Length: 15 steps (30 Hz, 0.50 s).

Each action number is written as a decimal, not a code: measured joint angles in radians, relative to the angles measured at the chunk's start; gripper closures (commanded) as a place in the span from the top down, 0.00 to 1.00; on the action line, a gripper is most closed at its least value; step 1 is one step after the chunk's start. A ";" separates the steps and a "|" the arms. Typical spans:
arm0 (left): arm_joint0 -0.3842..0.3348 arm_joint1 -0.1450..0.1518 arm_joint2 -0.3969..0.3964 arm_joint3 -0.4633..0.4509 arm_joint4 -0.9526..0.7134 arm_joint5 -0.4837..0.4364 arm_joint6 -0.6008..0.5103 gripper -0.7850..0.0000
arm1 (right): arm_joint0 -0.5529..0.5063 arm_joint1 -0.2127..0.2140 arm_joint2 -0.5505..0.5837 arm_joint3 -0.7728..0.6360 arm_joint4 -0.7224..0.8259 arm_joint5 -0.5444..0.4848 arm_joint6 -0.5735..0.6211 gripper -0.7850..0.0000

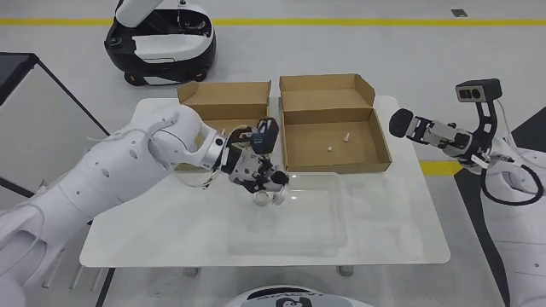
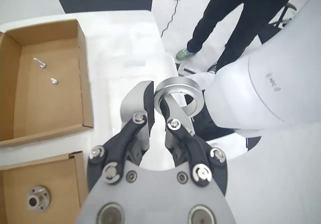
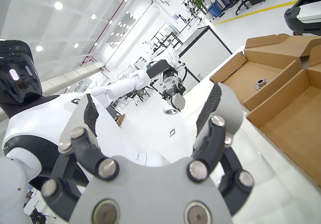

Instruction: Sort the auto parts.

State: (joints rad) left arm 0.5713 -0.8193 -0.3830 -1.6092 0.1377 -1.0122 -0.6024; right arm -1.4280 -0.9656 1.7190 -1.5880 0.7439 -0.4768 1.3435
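1. Part location. The metal ring is in the left gripper, over the table at the corner of the clear tray, just in front of the two cardboard boxes. It appears to be lifted off the surface.

2. Grip state. The left gripper is clamped on the ring's wall, with one finger through the bore and the other against the outer face. The right gripper is spread wide and carries nothing. It sits off the table's right edge.

3. Handling. Treat the ring as rigid, dense and smooth:
- It will not deform, so the pads alone supply the friction.
- Polished metal is likely to slip or swing about a single pinch point, so avoid abrupt moves.
- It is probably heavy for its size, so lower it rather than drop it, or it may roll.

4. Hold point. The wall pinch is the suitable grasp. Seat the pads fully across the wall.

5. Destination. The left box holds a flange. The right box holds two bolts. The ring probably belongs with the flange.
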 measured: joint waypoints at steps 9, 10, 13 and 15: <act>0.054 0.042 -0.053 0.051 -0.028 0.000 0.184 0.00 | 0.000 0.000 0.000 0.000 0.000 0.000 0.000 1.00; 0.059 0.045 -0.055 0.058 -0.029 0.000 0.196 0.00 | 0.000 0.000 0.000 0.000 0.000 0.000 0.000 1.00; 0.070 0.053 -0.062 0.091 -0.039 0.000 0.229 0.00 | 0.000 0.000 0.000 0.000 0.000 0.000 0.000 1.00; 0.076 0.059 -0.068 0.113 -0.044 0.000 0.245 0.00 | 0.000 0.000 0.000 0.000 0.000 0.000 0.000 1.00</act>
State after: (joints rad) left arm 0.6471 -0.7598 -0.4512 -1.4963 0.0939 -1.0123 -0.3577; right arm -1.4280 -0.9656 1.7190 -1.5880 0.7439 -0.4768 1.3435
